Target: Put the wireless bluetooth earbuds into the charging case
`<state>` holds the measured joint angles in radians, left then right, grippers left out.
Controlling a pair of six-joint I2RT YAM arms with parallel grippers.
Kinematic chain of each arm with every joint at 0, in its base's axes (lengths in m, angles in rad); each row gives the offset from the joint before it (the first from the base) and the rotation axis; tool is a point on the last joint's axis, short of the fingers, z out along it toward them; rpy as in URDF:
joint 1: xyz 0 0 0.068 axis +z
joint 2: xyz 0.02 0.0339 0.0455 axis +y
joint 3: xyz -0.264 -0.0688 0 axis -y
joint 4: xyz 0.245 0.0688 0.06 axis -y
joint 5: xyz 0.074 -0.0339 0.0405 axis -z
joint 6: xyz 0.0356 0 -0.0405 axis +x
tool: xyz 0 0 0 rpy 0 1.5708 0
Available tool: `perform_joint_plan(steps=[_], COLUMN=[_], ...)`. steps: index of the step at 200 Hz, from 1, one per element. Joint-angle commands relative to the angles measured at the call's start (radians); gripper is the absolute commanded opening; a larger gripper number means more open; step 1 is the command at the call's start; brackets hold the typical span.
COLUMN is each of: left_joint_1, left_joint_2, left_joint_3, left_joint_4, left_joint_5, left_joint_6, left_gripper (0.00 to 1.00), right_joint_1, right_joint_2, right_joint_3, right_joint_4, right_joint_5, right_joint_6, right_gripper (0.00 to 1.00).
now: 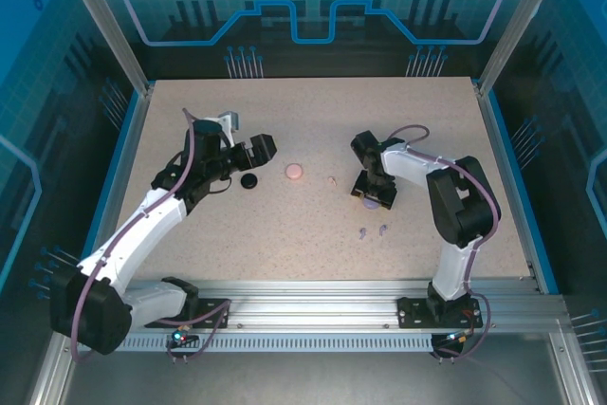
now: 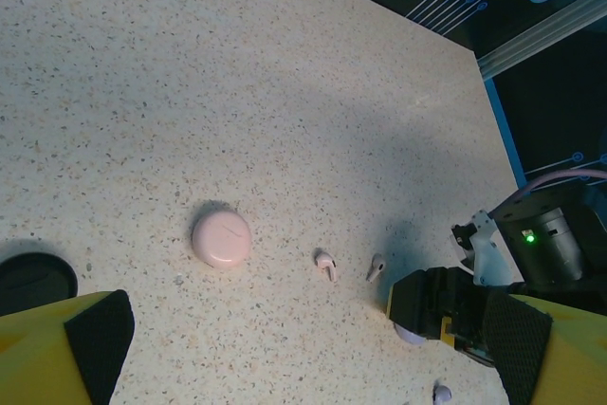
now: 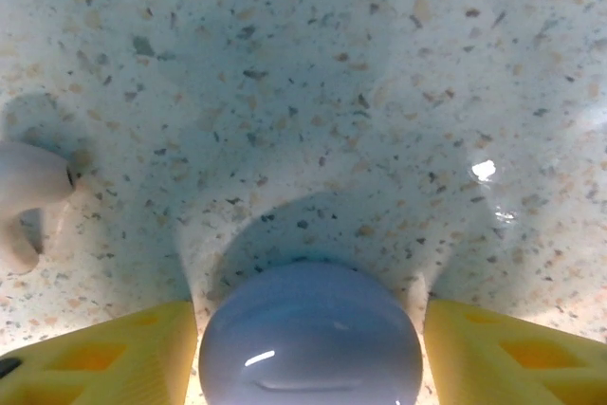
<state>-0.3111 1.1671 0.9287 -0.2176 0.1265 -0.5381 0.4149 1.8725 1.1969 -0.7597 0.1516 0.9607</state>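
My right gripper (image 1: 373, 198) is down on the table with its yellow fingers (image 3: 104, 353) on either side of a round lilac charging case (image 3: 310, 339). Thin slivers of table show between the pads and the case. Two lilac earbuds (image 1: 363, 231) lie just in front of it. A closed pink case (image 2: 222, 237) lies mid-table with two pale pink earbuds (image 2: 326, 265) to its right. One of these earbuds (image 3: 28, 196) sits at the left edge of the right wrist view. My left gripper (image 1: 256, 151) hovers open, with a closed black case (image 1: 248, 181) just in front of it.
The speckled tabletop (image 1: 313, 111) is bordered by blue rails and aluminium posts. The pink case (image 1: 295, 173) sits between the two arms. The right gripper's black and yellow fingers (image 2: 446, 305) show in the left wrist view, near the pink earbuds.
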Motion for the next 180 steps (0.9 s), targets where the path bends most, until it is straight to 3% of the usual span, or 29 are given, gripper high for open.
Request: perform_joint_plan(steps=[1,51,97,144,180], left_joint_1=[-0.012,-0.023,-0.026,-0.026,-0.026], left_joint_2=[0.011,0.015,-0.005,-0.049,-0.055], left_joint_3=[0.035,0.032,-0.017,-0.085,-0.177], left_joint_4=[0.023,0.025,0.094,0.188,0.355], left_joint_5=[-0.020,-0.034,-0.009,-0.007,0.072], left_joint_6=[0.035,0.041,0.038,-0.009,-0.025], left_gripper=[0.99,0.99,0.99,0.99,0.99], right_joint_1=[-0.019,-0.025,-0.015,0.011,0.045], right_joint_2=[0.018,0.019,-0.027,-0.116,-0.181], right_joint_3=[-0.022,-0.038,-0.081,-0.088,-0.030], right_joint_4=[0.020,0.042,0.081,0.068,0.033], right_joint_5=[0.007,-0.010,-0.045,-0.056,-0.068], right_joint_6=[0.002,-0.002,0.019,0.028,0.040], right_gripper=[0.62,0.56,0.41,0.36,0.37])
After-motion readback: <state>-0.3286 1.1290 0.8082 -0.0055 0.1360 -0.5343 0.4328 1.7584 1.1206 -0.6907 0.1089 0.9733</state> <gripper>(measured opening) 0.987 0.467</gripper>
